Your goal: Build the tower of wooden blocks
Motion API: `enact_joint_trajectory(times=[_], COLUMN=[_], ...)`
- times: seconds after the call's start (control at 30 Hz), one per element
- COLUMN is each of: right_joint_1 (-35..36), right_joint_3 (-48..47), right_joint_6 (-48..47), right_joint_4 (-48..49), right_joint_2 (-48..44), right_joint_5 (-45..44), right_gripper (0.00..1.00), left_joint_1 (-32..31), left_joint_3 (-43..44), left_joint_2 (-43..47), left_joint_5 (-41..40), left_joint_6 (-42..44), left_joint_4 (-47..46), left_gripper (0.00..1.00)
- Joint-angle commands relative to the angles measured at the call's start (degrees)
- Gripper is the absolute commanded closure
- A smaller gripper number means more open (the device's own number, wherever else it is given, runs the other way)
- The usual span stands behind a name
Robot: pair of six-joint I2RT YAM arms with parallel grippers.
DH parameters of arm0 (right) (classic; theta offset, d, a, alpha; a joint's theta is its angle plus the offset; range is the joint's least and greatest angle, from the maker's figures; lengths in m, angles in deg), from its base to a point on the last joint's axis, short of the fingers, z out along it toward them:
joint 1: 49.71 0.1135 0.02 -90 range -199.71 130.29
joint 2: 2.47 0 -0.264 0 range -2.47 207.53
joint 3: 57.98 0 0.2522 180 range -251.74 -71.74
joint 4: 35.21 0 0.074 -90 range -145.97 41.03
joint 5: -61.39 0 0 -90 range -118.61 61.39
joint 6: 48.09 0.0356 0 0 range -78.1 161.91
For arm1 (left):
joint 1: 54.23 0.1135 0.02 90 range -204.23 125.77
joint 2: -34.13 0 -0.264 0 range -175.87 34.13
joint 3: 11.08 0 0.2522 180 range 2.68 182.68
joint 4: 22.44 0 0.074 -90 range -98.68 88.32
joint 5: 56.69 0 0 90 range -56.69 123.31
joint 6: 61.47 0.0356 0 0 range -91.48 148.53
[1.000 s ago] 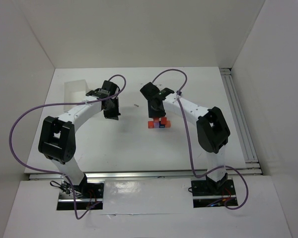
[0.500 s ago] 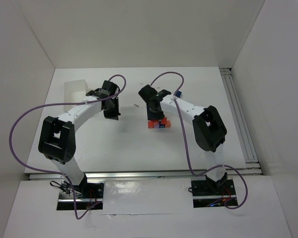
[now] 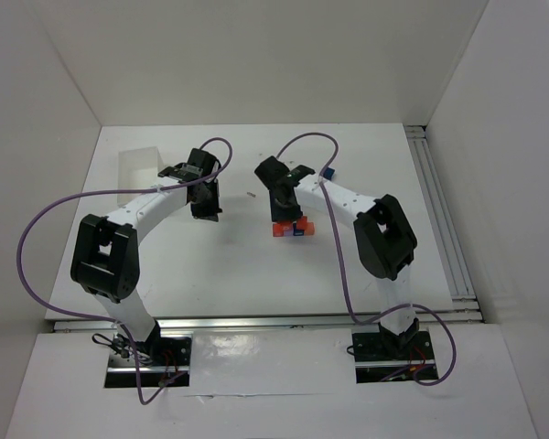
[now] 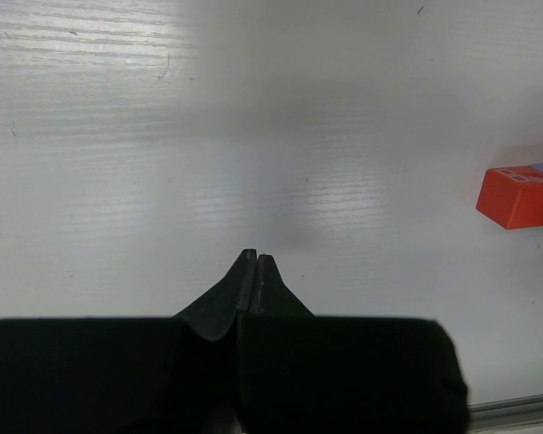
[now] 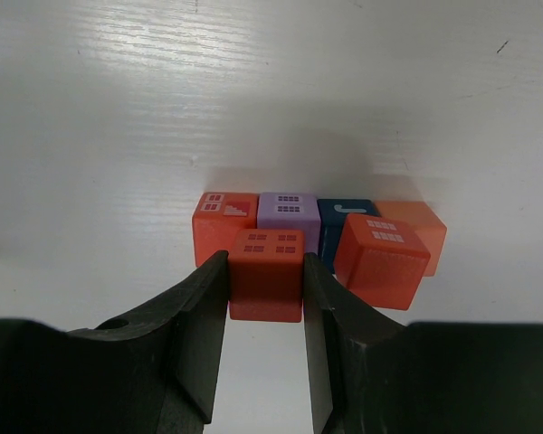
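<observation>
Right pincer (image 5: 265, 276) clamps a red block (image 5: 266, 246) just over the tower's base row (image 5: 290, 215) on the surface (image 5: 118, 108); left pincer (image 4: 255, 269) (fingers pressed together, empty) hangs farther off, to the left.

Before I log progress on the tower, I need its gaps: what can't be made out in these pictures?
Top external: the right gripper covers a small part of the tower; its layers cannot be counted.
Right wrist: the fingers hide the sides of the red block; whether it rests on the base row is unclear.
Left wrist: an orange block is cut off by the right edge.
</observation>
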Motion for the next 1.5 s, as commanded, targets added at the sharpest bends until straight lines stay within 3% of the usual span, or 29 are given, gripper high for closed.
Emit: enact_joint_trajectory(times=[0.0,0.3,0.6,0.77,0.9,1.0,1.47], right_joint_1=[0.6,0.6,1.1,-4.4,-10.1,-12.8,-16.3], right_joint_3=[-2.1,-3.1,-11.7,-10.0,-11.3,-12.6,-14.1], right_joint_6=[0.2,-0.4,-0.3,-0.3,1.1,3.0,6.0], right_joint_4=[0.6,-0.1,-3.7,-1.5,-1.5,0.5,5.3], right_joint_2=[1.1,1.7,-2.0,-3.1,0.2,3.0,10.1], right_joint_5=[-0.2,-0.2,-6.7,-7.7,-7.7,-4.4,2.0], right_gripper=[0.66,0.5,0.5,0.5,0.37,0.35,0.32], left_joint_1=[0.2,0.2,0.2,0.2,0.2,0.2,0.2], left_joint_3=[-0.4,-0.4,-0.4,-0.4,-0.4,-0.4,0.2], left_joint_2=[2.2,2.2,2.2,2.2,2.2,2.2,1.1], left_joint_5=[0.6,0.6,0.6,0.6,0.6,0.6,-0.6], left_joint_6=[0.5,0.5,0.5,1.0,1.0,1.0,1.0], left_joint_4=[-0.5,-0.5,-0.5,-0.5,-0.5,-0.5,0.1], left_gripper=[1.0,1.0,1.0,1.0,1.0,1.0,1.0])
